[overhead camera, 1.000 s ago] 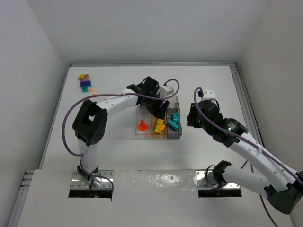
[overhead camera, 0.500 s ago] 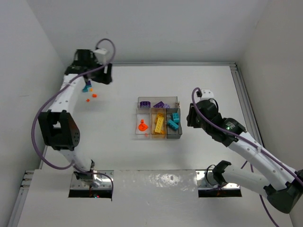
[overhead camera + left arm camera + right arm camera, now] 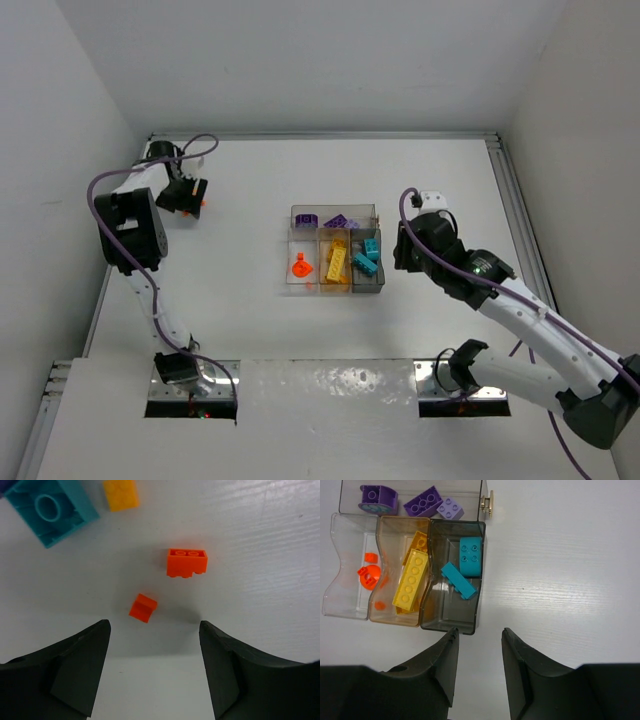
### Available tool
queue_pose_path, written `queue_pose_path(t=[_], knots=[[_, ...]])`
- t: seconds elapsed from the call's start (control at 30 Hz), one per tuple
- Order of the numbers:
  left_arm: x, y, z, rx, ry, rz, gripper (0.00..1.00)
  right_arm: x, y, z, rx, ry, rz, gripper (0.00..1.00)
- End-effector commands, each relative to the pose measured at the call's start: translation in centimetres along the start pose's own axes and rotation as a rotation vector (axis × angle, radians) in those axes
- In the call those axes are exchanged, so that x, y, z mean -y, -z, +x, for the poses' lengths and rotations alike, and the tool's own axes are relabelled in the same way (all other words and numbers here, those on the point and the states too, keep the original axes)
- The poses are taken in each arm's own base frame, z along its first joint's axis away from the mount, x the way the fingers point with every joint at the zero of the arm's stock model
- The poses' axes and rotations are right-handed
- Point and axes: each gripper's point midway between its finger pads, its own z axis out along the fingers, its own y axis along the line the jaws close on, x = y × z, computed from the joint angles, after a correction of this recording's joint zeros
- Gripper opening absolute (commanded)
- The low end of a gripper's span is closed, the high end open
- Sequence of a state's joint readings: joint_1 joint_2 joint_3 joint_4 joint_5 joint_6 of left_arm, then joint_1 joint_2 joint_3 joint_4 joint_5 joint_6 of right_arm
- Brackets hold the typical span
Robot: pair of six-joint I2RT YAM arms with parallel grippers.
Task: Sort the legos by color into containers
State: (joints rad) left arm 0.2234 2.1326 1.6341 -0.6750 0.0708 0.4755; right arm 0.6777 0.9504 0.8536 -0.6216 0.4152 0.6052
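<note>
Loose legos lie on the white table in the left wrist view: a teal brick (image 3: 45, 510), a yellow piece (image 3: 120, 494), an orange two-stud brick (image 3: 186, 562) and a small orange piece (image 3: 143, 608). My left gripper (image 3: 154, 625) hangs open just short of the small orange piece, holding nothing. The clear tray (image 3: 445, 612) holds purple legos (image 3: 422, 501) in its long bin, orange (image 3: 368, 575), yellow (image 3: 411, 582) and teal (image 3: 470, 555) in the three side bins. My right gripper (image 3: 480, 632) stands open and empty by the teal bin's near corner.
The left arm reaches to the far left of the table, its gripper (image 3: 186, 196) near the left wall. The tray (image 3: 376, 210) sits mid-table, with the right gripper (image 3: 400, 250) just to its right. A raised rail (image 3: 505, 190) runs along the right edge.
The left arm swung from above the tray to the far left, then came down over the loose legos, its jaws widening. The right arm barely moved.
</note>
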Motion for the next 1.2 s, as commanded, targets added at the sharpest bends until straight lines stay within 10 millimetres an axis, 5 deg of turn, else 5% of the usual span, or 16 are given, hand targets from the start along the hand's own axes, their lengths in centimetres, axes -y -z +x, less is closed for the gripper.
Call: queue_pose_path(t=[0.0,0.27,0.6,0.77,0.93,1.1,1.17], knots=[[-1.0,1.3,-1.6,0.057,-0.045,-0.038,0.69,-0.5,0.2,-0.9,0.024,-0.001,-0.016,0.40],[-1.7,-0.7,-1.0,0.037,-0.027,-0.076,0.62,-0.3,0.3,-1.2,0.032,0.000,-0.007,0.40],[-1.4,-2.0,-0.9,0.026,-0.025,-0.055,0.26,-0.3,0.6,-1.9,0.045,0.007,0.000,0.40],[-1.3,-1.9,-0.7,0.020,-0.023,-0.050,0.26,0.0,0.8,-2.0,0.049,0.008,0.012,0.40],[-0.9,-1.6,-1.3,0.038,0.002,-0.029,0.02,0.1,1.0,-2.0,0.050,0.003,0.011,0.39],[0.5,4.3,-3.5,0.087,0.073,0.043,0.00,0.3,1.2,-2.0,0.054,-0.007,0.016,0.39],[2.2,9.2,-5.9,0.204,0.074,0.100,0.00,0.3,1.1,-1.9,0.057,-0.013,0.014,0.39]])
